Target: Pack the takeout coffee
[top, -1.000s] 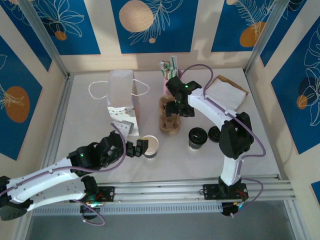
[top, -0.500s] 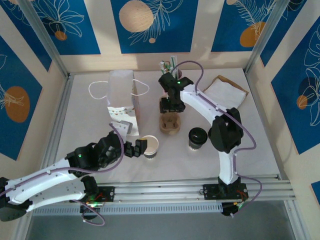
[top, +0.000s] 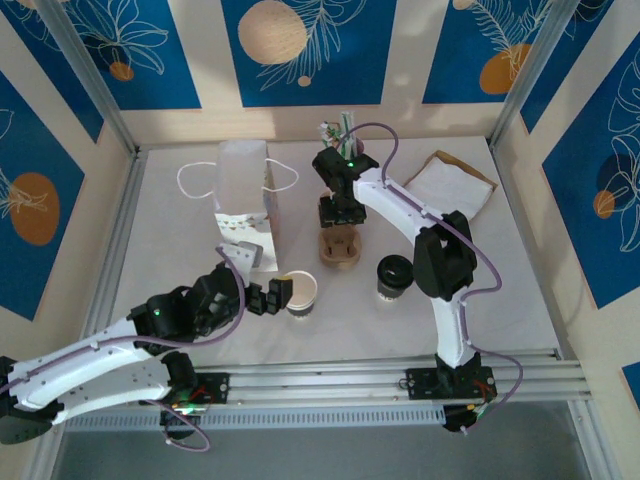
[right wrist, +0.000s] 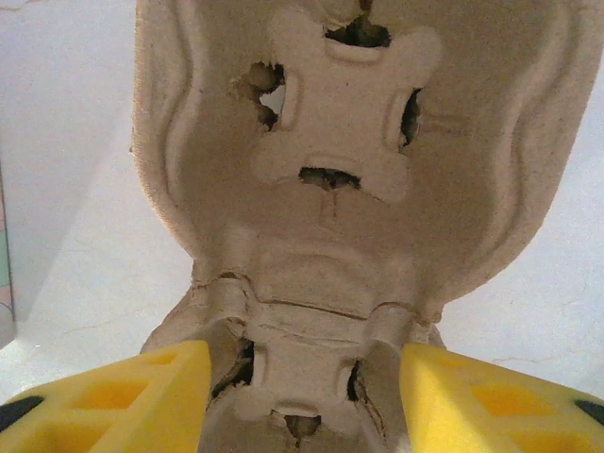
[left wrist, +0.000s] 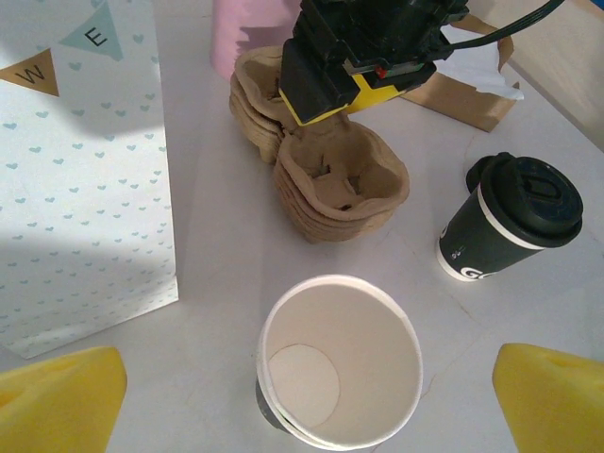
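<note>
The takeout coffee (top: 395, 275) is a dark cup with a round black lid (left wrist: 527, 193), standing upright right of the stacked brown pulp carrier (top: 340, 247). My right gripper (top: 338, 212) hangs over the carrier's far end. It is open, and its yellow fingers (right wrist: 156, 401) flank the near hole of the carrier (right wrist: 340, 142). My left gripper (top: 278, 294) is open above a lidless white paper cup (left wrist: 340, 363). Its yellow pads (left wrist: 61, 401) stand clear of the cup on both sides.
A white gift bag (top: 245, 200) with handles stands left of the carrier (left wrist: 330, 179). A pink cup of straws (top: 335, 140) is behind the carrier. A brown paper bag with white napkins (top: 455, 185) lies at the back right.
My right arm has shifted slightly left, its gripper staying above the carrier. The left gripper has hardly moved.
</note>
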{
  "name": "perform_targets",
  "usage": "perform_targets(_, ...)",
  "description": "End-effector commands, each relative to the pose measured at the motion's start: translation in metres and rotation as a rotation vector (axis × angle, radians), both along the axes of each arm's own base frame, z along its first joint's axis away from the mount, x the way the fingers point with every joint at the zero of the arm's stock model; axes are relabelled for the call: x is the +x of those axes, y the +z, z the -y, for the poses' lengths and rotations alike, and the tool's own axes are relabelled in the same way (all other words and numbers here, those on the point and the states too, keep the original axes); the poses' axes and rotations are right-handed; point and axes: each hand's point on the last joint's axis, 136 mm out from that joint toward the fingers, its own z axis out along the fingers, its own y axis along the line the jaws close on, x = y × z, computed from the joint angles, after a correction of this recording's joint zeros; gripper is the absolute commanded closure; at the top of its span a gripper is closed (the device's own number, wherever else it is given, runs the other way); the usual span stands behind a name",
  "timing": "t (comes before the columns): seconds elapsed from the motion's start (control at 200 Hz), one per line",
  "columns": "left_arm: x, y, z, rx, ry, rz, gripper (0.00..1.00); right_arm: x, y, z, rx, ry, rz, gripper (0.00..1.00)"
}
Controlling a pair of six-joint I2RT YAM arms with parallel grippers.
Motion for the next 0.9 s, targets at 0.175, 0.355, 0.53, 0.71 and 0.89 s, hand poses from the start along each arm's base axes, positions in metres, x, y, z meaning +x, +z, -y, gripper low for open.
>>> perform_targets(0.175,0.001,0.004,-0.003,0.014,-0.005,0.015,0.0,0.002,-0.009,0.003,-0.024,-0.004,-0.03,0.44)
perform_targets(0.355,0.002,0.004,-0.002,0.016,-0.005,0.016,0.0,0.002,-0.014,0.004,-0.034,-0.014,-0.042,0.47)
perform_targets(0.53,0.002,0.006,-0.002,0.014,-0.007,0.018,0.0,0.003,-0.015,0.004,-0.035,-0.019,-0.043,0.47)
perform_targets(0.71,0.002,0.006,-0.001,0.011,-0.009,0.019,0.0,0.004,-0.017,0.005,-0.038,-0.024,-0.047,0.47)
perform_targets(0.89,0.002,0.006,-0.001,0.011,-0.01,0.018,0.0,0.007,-0.016,0.007,-0.043,-0.034,-0.042,0.46)
